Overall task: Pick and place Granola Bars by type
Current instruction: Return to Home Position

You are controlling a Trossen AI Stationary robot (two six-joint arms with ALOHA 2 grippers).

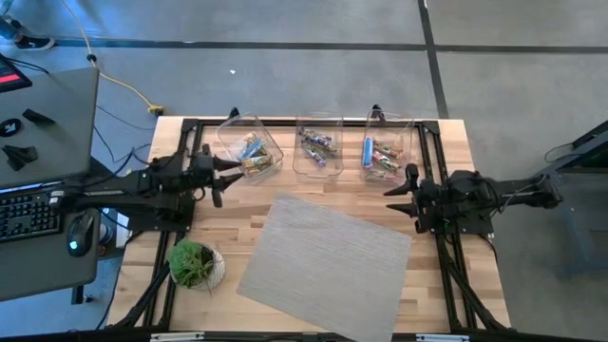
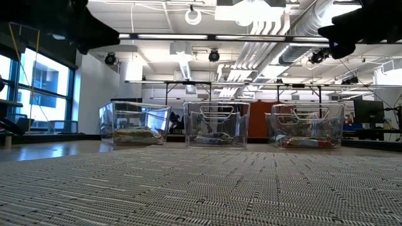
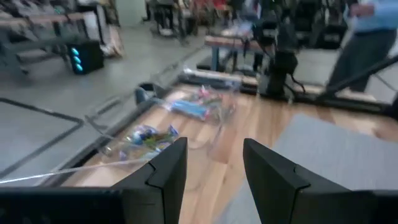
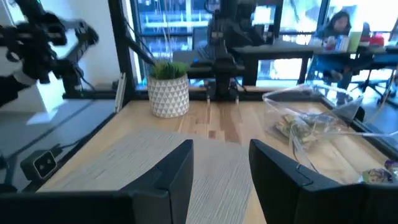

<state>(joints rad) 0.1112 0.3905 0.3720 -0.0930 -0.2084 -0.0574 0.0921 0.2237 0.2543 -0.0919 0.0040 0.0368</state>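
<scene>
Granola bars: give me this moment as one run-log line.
granola bars: in three clear bins | left gripper: open, empty, near left bin | right gripper: open, empty, near right bin

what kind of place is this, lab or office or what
Probably a robotics lab in an open industrial workspace: exposed ceiling ducts, a bare concrete floor with a yellow cable, and a keyboard beside the wooden table.

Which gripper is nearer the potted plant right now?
Left. The left gripper is on the plant's side of the table, a little beyond it; the right gripper is across the grey mat.
</scene>
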